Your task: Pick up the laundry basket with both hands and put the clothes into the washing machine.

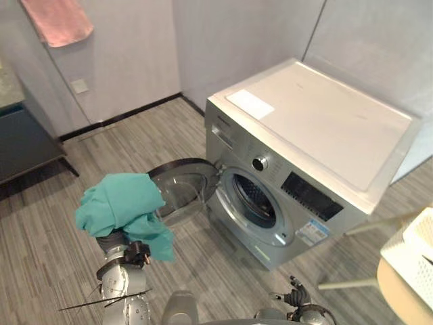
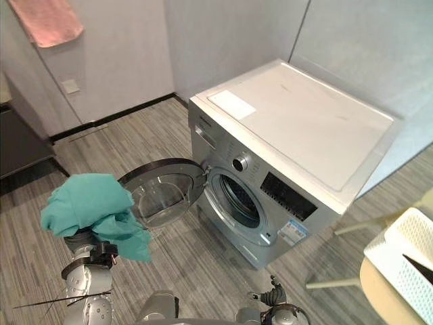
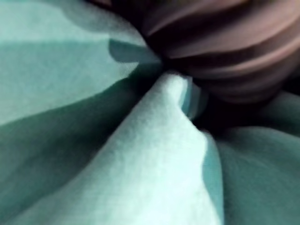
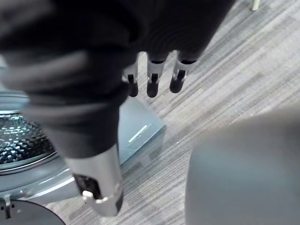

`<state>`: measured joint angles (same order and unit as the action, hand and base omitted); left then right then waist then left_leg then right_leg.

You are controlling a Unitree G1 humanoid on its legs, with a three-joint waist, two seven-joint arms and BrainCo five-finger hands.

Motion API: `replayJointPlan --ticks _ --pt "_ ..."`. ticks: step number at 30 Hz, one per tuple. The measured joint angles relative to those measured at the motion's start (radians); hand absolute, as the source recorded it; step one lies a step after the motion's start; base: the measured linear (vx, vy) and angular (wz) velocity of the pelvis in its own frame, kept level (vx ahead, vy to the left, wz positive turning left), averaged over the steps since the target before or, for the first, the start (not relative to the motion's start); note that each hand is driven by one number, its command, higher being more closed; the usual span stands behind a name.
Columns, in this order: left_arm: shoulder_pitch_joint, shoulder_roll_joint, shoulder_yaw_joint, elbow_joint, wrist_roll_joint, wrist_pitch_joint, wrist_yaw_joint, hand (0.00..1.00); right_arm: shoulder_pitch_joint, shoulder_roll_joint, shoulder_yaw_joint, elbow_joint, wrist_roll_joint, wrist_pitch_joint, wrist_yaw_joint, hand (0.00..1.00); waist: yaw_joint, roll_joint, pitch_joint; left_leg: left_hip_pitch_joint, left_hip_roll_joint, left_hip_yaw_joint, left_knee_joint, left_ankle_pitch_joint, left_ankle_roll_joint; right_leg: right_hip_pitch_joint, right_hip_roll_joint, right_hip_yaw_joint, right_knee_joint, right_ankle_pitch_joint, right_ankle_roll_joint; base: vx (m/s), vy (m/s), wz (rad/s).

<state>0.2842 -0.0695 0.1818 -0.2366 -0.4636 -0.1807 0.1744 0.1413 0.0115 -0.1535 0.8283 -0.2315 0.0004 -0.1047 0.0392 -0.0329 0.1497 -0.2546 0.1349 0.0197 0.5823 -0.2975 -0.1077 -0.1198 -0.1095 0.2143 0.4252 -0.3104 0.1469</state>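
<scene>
The teal cloth (image 1: 122,203) sits bunched at the lower left of the eye views, draped over the left hand (image 3: 225,51) and held off the floor. The cloth covers that hand's fingers, so I cannot tell how they hold it.

The washer (image 1: 325,128) fills the middle and right of the frame. Its drum opening (image 1: 254,200) lies right of the cloth at much the same height. The open door (image 1: 179,189) swings out towards the cloth and stands between the two, its near rim just beside the bundle. The move, I judge, must carry the cloth rightward past or over the door. The left hand is plainly nearer.

The right hand (image 4: 152,77) hangs at the lower right, fingers straight and empty. The basket (image 1: 413,261) rests on a chair (image 1: 399,301) at the right edge, well apart from both hands.

The left wrist view gives folds of cloth pressed against the ribbed cover. The right wrist view adds the drum's dimpled metal.
</scene>
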Motion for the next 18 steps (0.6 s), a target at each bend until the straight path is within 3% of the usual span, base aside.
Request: replayJointPlan --ticks 5,7,8,9,10,12,14,16,17,18 --pt "0.000 0.013 -0.072 0.000 0.000 0.000 -0.004 1.00 0.004 0.028 -0.061 -0.005 0.042 -0.003 0.001 0.00 -0.026 0.001 -0.004 0.003 -0.007 0.100 0.083 -0.075 0.029 -0.017 -0.021 0.103 -0.017 0.011 0.048 -0.02 0.210 -0.61" --pt "-0.002 0.018 -0.091 0.001 0.000 0.000 -0.020 1.00 0.005 0.029 -0.064 -0.010 0.046 -0.002 0.001 0.00 -0.027 0.001 -0.015 0.006 0.002 0.176 0.091 -0.098 0.046 -0.049 -0.031 0.169 -0.035 0.047 0.081 0.00 0.233 -1.10" --pt "-0.006 0.018 -0.091 0.006 0.000 0.000 -0.021 1.00 0.003 0.022 -0.062 -0.019 0.047 -0.001 0.001 0.00 -0.025 0.015 -0.021 0.008 0.023 0.235 0.086 -0.102 0.053 -0.090 -0.031 0.154 -0.042 0.103 0.065 -0.03 0.238 -1.45" --pt "-0.009 0.016 -0.085 0.011 -0.001 0.000 -0.021 1.00 -0.003 0.012 -0.059 -0.028 0.047 0.004 0.000 0.00 -0.024 0.035 -0.029 0.012 0.047 0.295 0.067 -0.099 0.061 -0.132 -0.035 0.074 -0.058 0.170 0.018 -0.04 0.231 -1.59" --pt "-0.009 0.011 -0.077 0.013 -0.001 0.000 -0.021 1.00 -0.012 0.004 -0.055 -0.031 0.046 0.006 0.001 0.00 -0.025 0.044 -0.028 0.023 0.062 0.334 0.053 -0.090 0.077 -0.140 -0.043 0.002 -0.064 0.196 -0.020 -0.04 0.208 -1.65" --pt "-0.005 0.010 -0.022 0.020 -0.001 0.002 -0.021 1.00 -0.032 -0.001 -0.046 -0.011 0.042 0.011 0.001 0.00 -0.025 0.040 -0.023 0.114 0.072 0.486 -0.032 -0.071 0.111 -0.179 -0.121 -0.387 0.059 0.170 -0.097 -0.01 0.151 -1.66" --pt "0.008 -0.001 0.022 0.032 -0.001 0.002 -0.020 1.00 -0.030 -0.007 -0.033 -0.009 0.030 0.009 0.008 0.00 -0.024 0.040 -0.025 0.187 0.078 0.590 -0.081 -0.070 0.112 -0.147 -0.154 -0.626 0.108 0.119 -0.146 0.02 0.055 -1.63" --pt "0.001 -0.001 0.042 0.080 -0.002 0.003 -0.020 1.00 -0.031 -0.023 -0.016 -0.002 0.024 0.007 0.019 0.00 -0.030 0.056 -0.035 0.214 0.093 0.666 -0.112 -0.066 0.106 -0.148 -0.156 -0.692 0.089 0.106 -0.158 0.04 0.000 -1.28" --pt "-0.006 0.000 0.053 0.109 -0.003 0.006 -0.020 1.00 -0.037 -0.025 -0.017 0.015 0.025 0.006 0.021 0.00 -0.033 0.048 -0.042 0.225 0.092 0.693 -0.133 -0.056 0.094 -0.147 -0.151 -0.706 0.057 0.125 -0.152 0.07 -0.039 -0.93" --pt "-0.023 0.010 0.065 0.160 -0.009 0.013 -0.020 1.00 -0.046 -0.026 -0.021 0.037 0.025 0.006 0.021 0.00 -0.036 0.048 -0.044 0.227 0.085 0.684 -0.151 -0.035 0.086 -0.148 -0.122 -0.691 0.002 0.176 -0.121 0.09 -0.079 -1.00"
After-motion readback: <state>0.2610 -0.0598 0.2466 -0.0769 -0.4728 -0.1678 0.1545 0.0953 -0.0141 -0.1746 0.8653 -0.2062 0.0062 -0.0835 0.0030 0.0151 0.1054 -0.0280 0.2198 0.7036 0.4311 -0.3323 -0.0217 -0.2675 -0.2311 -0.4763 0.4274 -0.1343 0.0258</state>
